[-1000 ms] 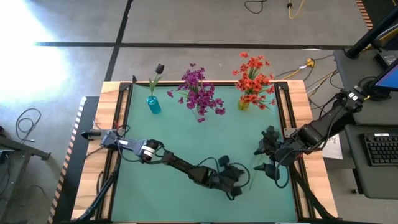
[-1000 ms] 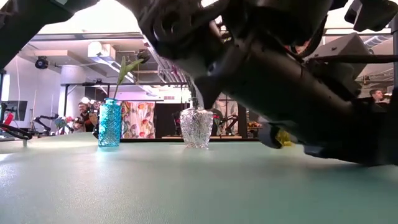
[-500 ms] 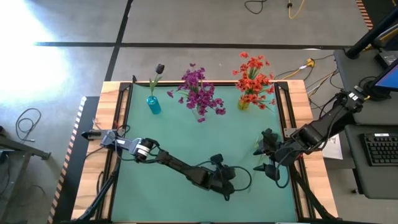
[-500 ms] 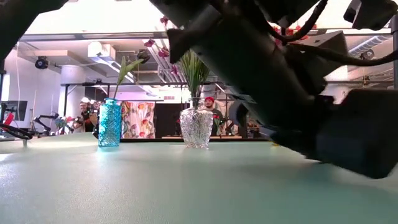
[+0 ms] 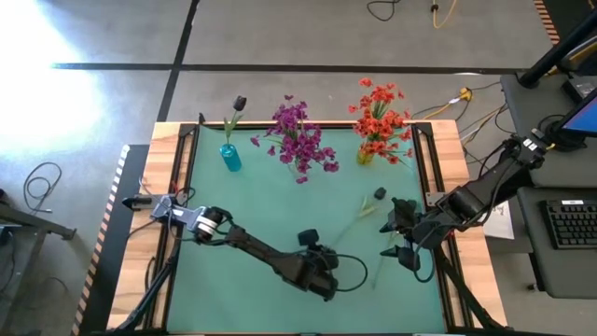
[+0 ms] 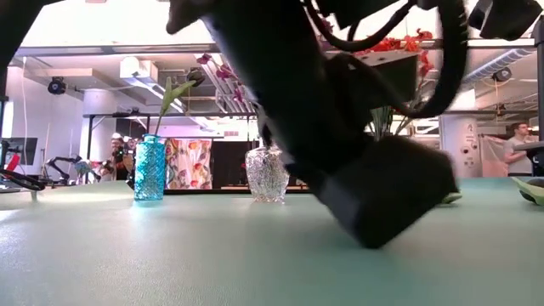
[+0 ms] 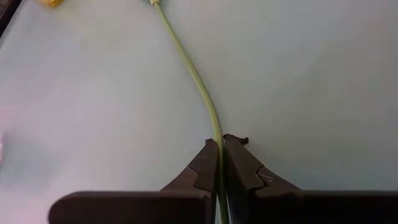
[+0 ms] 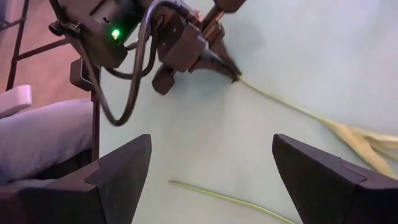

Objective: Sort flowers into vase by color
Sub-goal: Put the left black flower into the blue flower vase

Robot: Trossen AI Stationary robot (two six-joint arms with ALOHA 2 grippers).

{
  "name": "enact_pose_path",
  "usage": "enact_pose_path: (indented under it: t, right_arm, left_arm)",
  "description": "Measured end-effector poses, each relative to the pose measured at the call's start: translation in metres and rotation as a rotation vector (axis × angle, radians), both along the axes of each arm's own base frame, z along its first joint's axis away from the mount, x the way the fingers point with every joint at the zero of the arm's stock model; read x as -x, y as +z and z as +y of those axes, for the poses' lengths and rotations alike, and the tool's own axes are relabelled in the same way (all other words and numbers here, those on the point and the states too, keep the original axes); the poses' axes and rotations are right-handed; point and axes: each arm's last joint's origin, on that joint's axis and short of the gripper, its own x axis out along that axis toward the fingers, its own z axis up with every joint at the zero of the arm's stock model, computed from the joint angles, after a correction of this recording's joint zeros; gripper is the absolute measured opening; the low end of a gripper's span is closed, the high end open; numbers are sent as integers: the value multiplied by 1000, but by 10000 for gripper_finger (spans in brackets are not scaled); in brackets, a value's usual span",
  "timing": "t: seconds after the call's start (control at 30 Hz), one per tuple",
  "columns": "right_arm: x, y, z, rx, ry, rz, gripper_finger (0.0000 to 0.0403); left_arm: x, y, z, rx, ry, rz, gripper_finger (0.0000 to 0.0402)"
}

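A green mat (image 5: 270, 210) covers the wood-edged table, with a bare concrete floor around it and, in the low view, an open workshop behind. Along the far edge stand three containers: a blue vase (image 5: 230, 157) holding one dark tulip-like bud (image 5: 240, 102), a clear glass vase (image 6: 267, 174) holding the magenta-purple cluster (image 5: 301, 138), and a third, yellow vase, partly hidden under its blooms from above, holding the orange-red cluster (image 5: 381, 119). On the mat's right part lies another dark-budded flower (image 5: 360, 212), its thin pale-green stem bending gently, its small dark head pointing toward the far side and a few long leaves splayed along it. The left gripper (image 7: 220, 147), low over the mat near the front middle, has its jaws pinched tight on the end of that stem. A second loose green stem (image 8: 224, 198) lies nearby. The right gripper (image 5: 401, 231) hangs near the mat's right edge, its jaws spread wide and holding nothing.
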Motion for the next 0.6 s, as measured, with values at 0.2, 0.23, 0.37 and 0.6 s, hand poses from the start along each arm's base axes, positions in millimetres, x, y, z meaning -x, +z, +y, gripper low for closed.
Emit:
enact_pose_path:
  t: [0.2,0.23,0.37,0.6]
  right_arm:
    - [0,0,0,5,5,-1,325]
    - [0,0,0,6,7,-2,325]
    - [0,0,0,8,10,-3,325]
    - [0,0,0,11,12,-3,325]
  left_arm:
    - [16,3,1,-5,43,115,0]
    - [19,3,0,-7,55,128,0]
    - [29,5,-3,-14,85,164,0]
    - [48,10,-9,-34,148,237,0]
